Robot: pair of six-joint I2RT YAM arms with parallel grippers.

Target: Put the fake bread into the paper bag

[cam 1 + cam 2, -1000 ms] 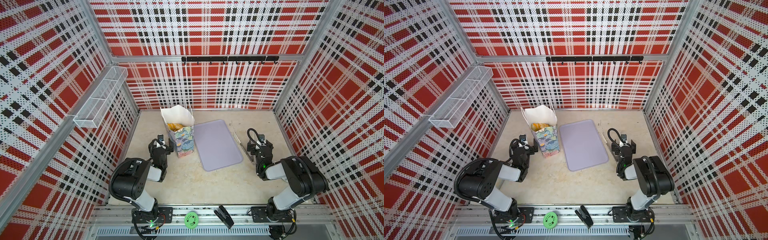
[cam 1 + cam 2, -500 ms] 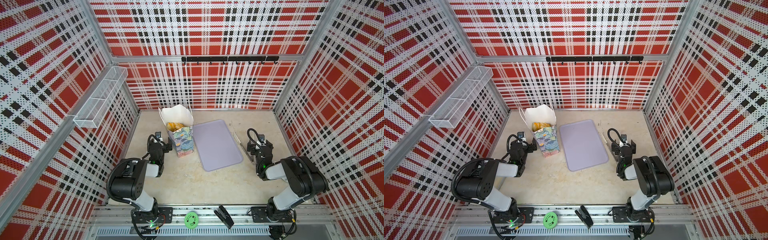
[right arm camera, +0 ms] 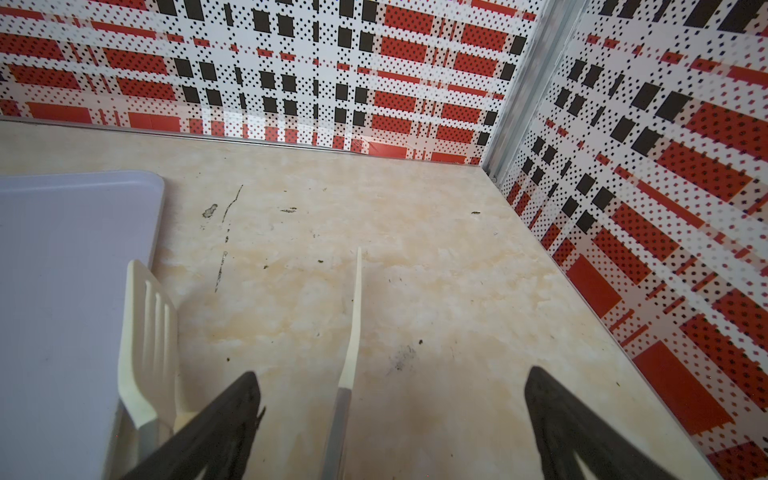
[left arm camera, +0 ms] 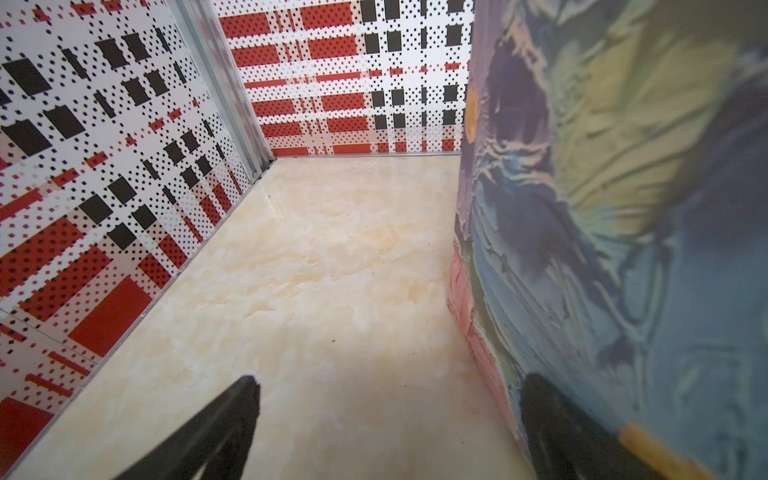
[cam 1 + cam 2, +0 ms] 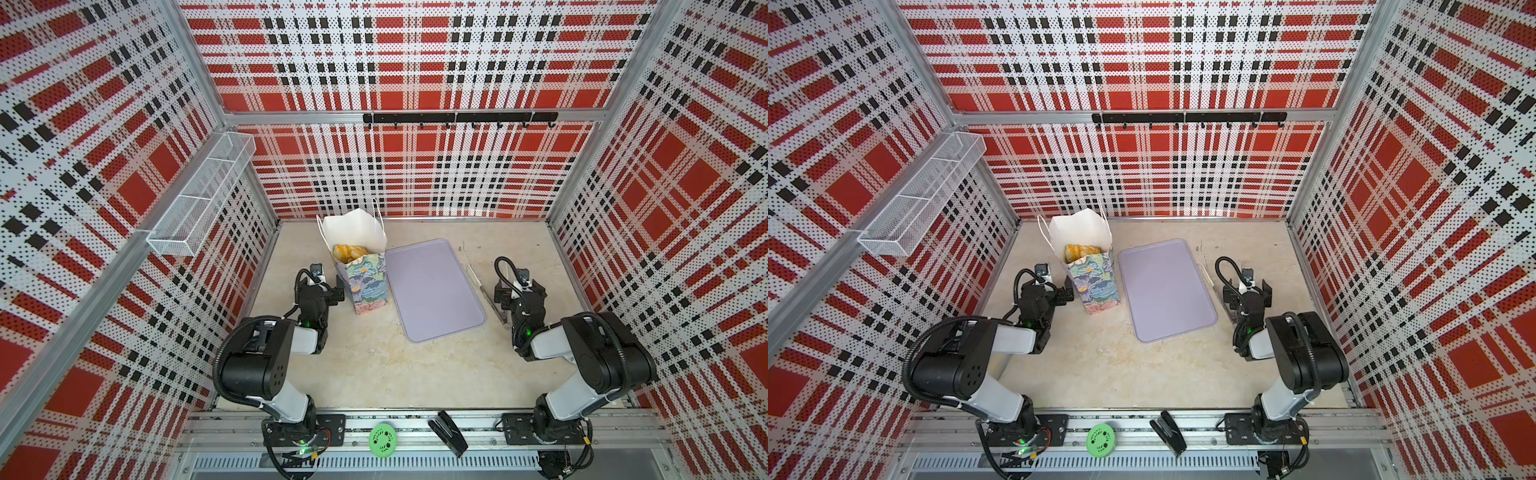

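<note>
The paper bag (image 5: 366, 283) (image 5: 1097, 283), flower-printed with a white lining, stands upright left of the middle in both top views. Golden fake bread (image 5: 349, 251) (image 5: 1081, 251) shows inside its mouth. My left gripper (image 5: 322, 287) (image 5: 1051, 291) is open, low over the table just left of the bag. In the left wrist view the bag (image 4: 623, 208) fills one side and one fingertip (image 4: 540, 399) lies close against its wall; nothing is between the fingers of the left gripper (image 4: 386, 386). My right gripper (image 5: 519, 291) (image 5: 1246, 291) (image 3: 390, 386) is open over the table's right part.
A flat lavender tray (image 5: 432, 286) (image 5: 1165, 286) (image 3: 62, 249) lies right of the bag. White tongs (image 5: 486, 291) (image 3: 145, 332) lie between the tray and the right gripper, one blade (image 3: 353, 311) running between its fingers. A wire basket (image 5: 199, 199) hangs on the left wall.
The left gripper has shifted a little to the left, away from the bag's front, then stayed still. The right arm has not moved.
</note>
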